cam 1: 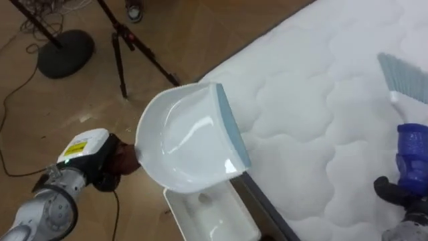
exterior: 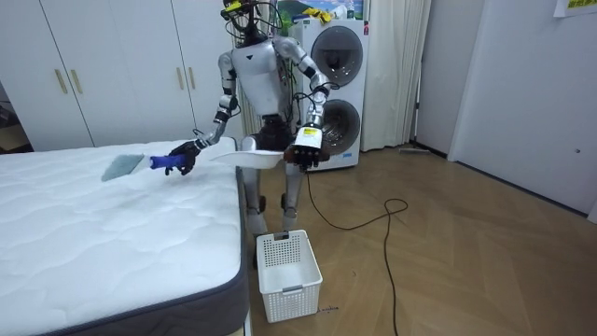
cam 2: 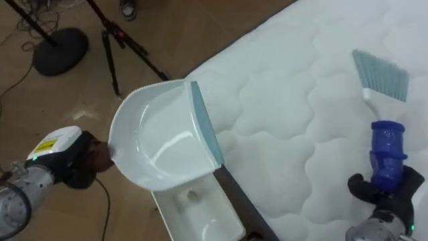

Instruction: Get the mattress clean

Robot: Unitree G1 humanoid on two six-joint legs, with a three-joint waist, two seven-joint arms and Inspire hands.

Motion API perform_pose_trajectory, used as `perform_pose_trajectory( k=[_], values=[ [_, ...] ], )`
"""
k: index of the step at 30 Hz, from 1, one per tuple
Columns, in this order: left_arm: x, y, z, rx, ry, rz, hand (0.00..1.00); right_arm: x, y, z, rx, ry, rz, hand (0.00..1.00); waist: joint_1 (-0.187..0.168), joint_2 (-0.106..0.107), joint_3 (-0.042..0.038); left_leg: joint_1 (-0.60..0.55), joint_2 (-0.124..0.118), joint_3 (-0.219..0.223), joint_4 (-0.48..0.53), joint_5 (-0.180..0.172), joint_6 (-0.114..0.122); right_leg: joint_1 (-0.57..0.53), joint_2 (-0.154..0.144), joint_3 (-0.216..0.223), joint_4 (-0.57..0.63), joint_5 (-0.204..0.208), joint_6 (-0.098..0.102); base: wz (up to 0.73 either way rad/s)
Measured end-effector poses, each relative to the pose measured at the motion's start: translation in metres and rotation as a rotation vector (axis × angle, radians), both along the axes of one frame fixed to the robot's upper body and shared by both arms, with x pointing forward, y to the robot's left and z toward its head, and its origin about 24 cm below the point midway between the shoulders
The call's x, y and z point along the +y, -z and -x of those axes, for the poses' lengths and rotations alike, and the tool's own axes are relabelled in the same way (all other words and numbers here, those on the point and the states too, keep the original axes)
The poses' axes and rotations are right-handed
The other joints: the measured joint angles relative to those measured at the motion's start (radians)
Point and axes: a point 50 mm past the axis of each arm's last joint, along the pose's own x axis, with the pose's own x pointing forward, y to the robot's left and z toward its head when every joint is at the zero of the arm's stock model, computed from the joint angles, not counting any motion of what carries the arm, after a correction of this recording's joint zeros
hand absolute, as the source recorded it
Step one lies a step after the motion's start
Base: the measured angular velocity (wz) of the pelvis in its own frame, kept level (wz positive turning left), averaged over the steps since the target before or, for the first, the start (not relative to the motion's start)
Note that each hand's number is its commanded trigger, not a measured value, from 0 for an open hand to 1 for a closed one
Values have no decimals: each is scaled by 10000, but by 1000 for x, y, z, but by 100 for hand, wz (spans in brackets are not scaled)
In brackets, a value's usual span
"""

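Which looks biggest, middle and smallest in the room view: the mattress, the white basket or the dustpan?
1. the mattress, by far
2. the white basket on the floor
3. the dustpan, though it is farther from the camera, so this place is less sure

My left arm bending forward, my left hand [cam 1: 112, 163] clasping a white plastic dustpan [cam 1: 190, 137] at its back, my right arm stretching out, my right hand [cam 2: 364, 187] clasping a blue-handled brush [cam 2: 386, 144].

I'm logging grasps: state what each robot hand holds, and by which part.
The left robot hand grips the white dustpan at its rear handle end; the right robot hand grips the brush by its blue handle.
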Motion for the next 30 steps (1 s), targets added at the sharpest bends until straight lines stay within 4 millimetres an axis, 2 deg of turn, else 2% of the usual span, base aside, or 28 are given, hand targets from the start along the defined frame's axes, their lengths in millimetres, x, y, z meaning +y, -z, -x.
perform_pose_trajectory(
  k=[1,2,3,4,5,6,7,8,9,10,12,14,15,17,21,23,26,28,29,30],
  values=[
    [1,0,2,-16,-96,68,100,3,-1,-2,-50,-128,-17,0,113,-10,-2,60,108,335,-73,-1,-1,12,4,-260,-243,230,-80,-147],
    [3,1,5,-1,-261,223,100,6,-3,-6,-180,-295,-58,0,353,-2,-24,172,371,1089,-269,-53,64,126,-170,-1245,-624,655,-321,-157],
    [2,3,7,35,-367,307,100,8,-3,-7,-228,-251,-131,0,507,-48,-21,301,481,1705,-329,-109,76,99,-636,-2604,227,88,-433,-135],
    [0,5,7,72,-422,430,100,7,-3,-7,-250,-169,-178,0,453,-57,-36,420,471,1897,-413,-114,86,124,-955,-3070,869,-362,-387,-99],
    [-7,8,8,64,-489,733,100,6,-3,-6,-308,36,-226,0,485,-56,-106,648,451,2437,-659,-114,85,198,-1687,-3678,1958,-1085,-163,-92],
    [-14,7,7,-78,-423,1015,100,6,-4,-6,-333,89,-215,0,520,-108,-102,757,450,3046,-800,-109,79,492,-2366,-3929,2468,-1466,86,-101],
    [-15,6,6,-134,-429,1185,100,6,-4,-7,-340,78,-214,0,573,-167,-91,766,448,3285,-778,-108,76,696,-2675,-3955,2495,-1584,223,-115],
    [-16,6,6,-199,-519,1459,100,8,-3,-7,-302,-1,-206,0,707,-297,-67,758,457,3782,-615,-108,76,1050,-3177,-4018,2262,-1759,397,-126],
    [-15,7,6,-203,-697,1693,100,11,-2,-7,-261,-99,-255,0,836,-437,-7,706,525,3979,-390,-108,77,1301,-3434,-4114,1536,-1768,564,-134],
    [-15,9,7,-132,-818,1842,100,12,-1,-7,-219,-183,-288,0,944,-453,3,668,584,3799,-271,-108,76,1382,-3352,-4207,1206,-1731,608,-156],
    [-11,20,15,337,-1209,2029,100,21,2,-10,-42,-870,-437,0,1227,-404,-9,397,734,1736,180,-69,-22,1853,-2832,-3933,-88,-1321,756,-170],
    [-10,22,15,438,-1316,2089,100,27,5,-10,119,-1324,-619,0,1127,-341,-16,347,887,1045,267,8,-173,2047,-2573,-4040,-658,-857,654,-104],
    [-11,21,13,387,-1339,2239,100,29,5,-11,151,-1500,-755,0,814,-343,-15,378,948,1076,220,1,-192,2058,-2576,-4310,-721,-771,610,-53],
    [-13,20,12,321,-1349,2462,100,27,4,-12,91,-1558,-823,0,415,-345,-14,410,1048,1429,135,10,-235,2017,-2603,-4599,-754,-683,565,-23],
    [-19,26,19,646,-1507,3406,100,22,5,-6,136,-1416,-981,0,-91,-345,-14,772,1058,1706,-366,113,-488,2000,-2544,-4713,-774,-561,440,-18],
    [-23,29,20,842,-1620,3899,100,22,6,-5,184,-1521,-1048,0,-142,-352,-14,894,1046,1827,-536,172,-604,1915,-2519,-4696,-717,-520,373,-25],
    [-32,34,22,1193,-1520,4664,100,25,6,-3,213,-1918,-1237,0,-139,-384,-15,1071,1076,2043,-589,228,-701,1755,-2332,-4363,-744,-457,259,-42],
    [-38,39,28,1342,-1657,4974,100,27,5,-6,241,-2303,-1186,0,91,-416,-4,1244,917,1312,-661,245,-742,1719,-2006,-3635,-752,-414,196,-100],
    [-41,43,35,1492,-1808,5282,100,30,4,-8,250,-2590,-1184,0,317,-448,4,1324,728,106,-626,245,-740,1707,-1760,-3047,-774,-335,147,-142],
    [-44,48,42,1689,-1947,5607,100,33,4,-10,247,-2854,-1289,0,384,-549,20,1411,509,-1068,-609,244,-738,1716,-1544,-2567,-794,-283,120,-138]
  ],
)
